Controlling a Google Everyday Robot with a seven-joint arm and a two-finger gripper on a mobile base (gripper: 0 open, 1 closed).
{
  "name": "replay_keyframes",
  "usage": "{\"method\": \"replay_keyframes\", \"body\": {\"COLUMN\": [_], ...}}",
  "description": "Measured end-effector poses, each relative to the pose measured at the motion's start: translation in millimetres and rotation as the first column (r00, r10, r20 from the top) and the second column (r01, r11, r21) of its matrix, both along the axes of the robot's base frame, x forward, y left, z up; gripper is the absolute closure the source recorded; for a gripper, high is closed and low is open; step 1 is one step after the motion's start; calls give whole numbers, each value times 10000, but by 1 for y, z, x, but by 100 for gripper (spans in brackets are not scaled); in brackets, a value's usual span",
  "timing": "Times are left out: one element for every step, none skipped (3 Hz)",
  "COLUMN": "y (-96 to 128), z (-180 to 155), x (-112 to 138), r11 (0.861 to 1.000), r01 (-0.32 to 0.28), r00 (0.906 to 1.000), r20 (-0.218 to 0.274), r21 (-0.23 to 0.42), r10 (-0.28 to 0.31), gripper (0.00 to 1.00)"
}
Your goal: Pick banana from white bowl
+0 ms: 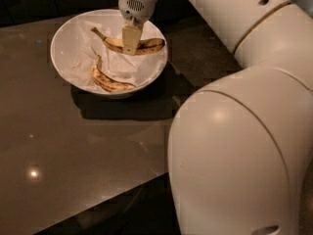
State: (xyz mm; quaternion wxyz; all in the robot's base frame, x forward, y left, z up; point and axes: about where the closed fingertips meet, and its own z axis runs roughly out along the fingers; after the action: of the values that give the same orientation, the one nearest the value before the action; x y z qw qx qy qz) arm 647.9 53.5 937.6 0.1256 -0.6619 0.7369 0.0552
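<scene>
step: lifting the banana [149, 45] clear of the white bowl [73, 28]; the grasp looks made, and the lift is what is left.
gripper: the gripper [130, 42] hangs straight down from the wrist over the far half of the bowl. its near finger [130, 37] lies across the middle of the banana, and i read it as clamped on the fruit. the other finger is hidden behind the fruit.
banana: lies crosswise in the jaws, stem toward the tabletop's left edge, dark tip toward the right edge and reaching about to the bowl's rim. it looks raised off the paper, though i cannot be sure from this view.
second banana: a separate spotted one [110, 81] rests on the crumpled paper [122, 65] at the bowl's near wall, apart from the held one.
bowl: sits on the dark tabletop [73, 146] near its far edge, toward the far left corner and well away from the near edge.
arm: the white arm [234, 13] comes in from the right edge side, and its big shell [234, 170] hides the near right part of the table.
how to do it well: lift straight up first, with no sideways travel until both ends are above the rim. the right tip is the end most likely to catch.
grip note: the hold is near mid-length, so the balance looks fair. overripe fruit is soft, so squeezing harder risks splitting the skin.
watch: the paper liner coming up with the fruit, the bowl sliding on the glossy top, and the banana turning in the jaws.
pace: slow and steady, pausing once clear to check nothing trails.
</scene>
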Motion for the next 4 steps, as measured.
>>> {"method": "replay_keyframes", "body": {"y": [0,-3,-7,-10], "z": [0,5,8,9], "x": [0,-14,-46,-74], "r11": [10000,9976,9893,9806], "r01": [-1,-244,-600,-875], "r00": [10000,9996,9959,9904], "r20": [5,-134,-588,-901], "r21": [8,652,1328,1751], "r10": [1,254,683,1045], "gripper": [100,100,100,100]}}
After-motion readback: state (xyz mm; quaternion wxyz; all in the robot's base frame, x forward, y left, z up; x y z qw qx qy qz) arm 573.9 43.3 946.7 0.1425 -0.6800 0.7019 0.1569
